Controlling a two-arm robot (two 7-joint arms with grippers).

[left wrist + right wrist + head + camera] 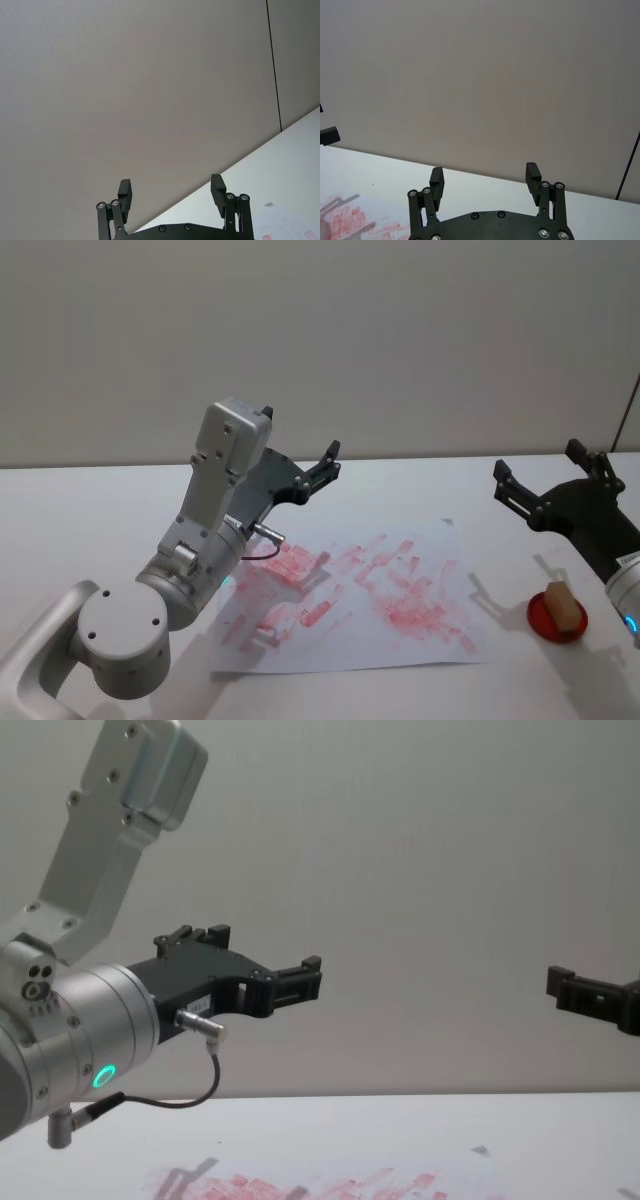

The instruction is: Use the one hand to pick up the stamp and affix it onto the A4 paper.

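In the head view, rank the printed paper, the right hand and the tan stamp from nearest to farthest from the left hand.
From the left hand:
1. The white A4 paper with red-pink ink prints, below it, mid-table.
2. The black right hand, raised on the right.
3. The tan block stamp, on a red round pad, far right.

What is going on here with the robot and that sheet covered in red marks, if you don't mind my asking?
The robot is meant to stamp the paper, but right now it holds nothing. The stamp sits on a small red dish on the table, to the right of the paper. The right gripper is raised in the air on that side, fingers open. The left gripper is raised over the paper's left part, fingers open too, pointing toward the wall. The paper already carries many red prints.
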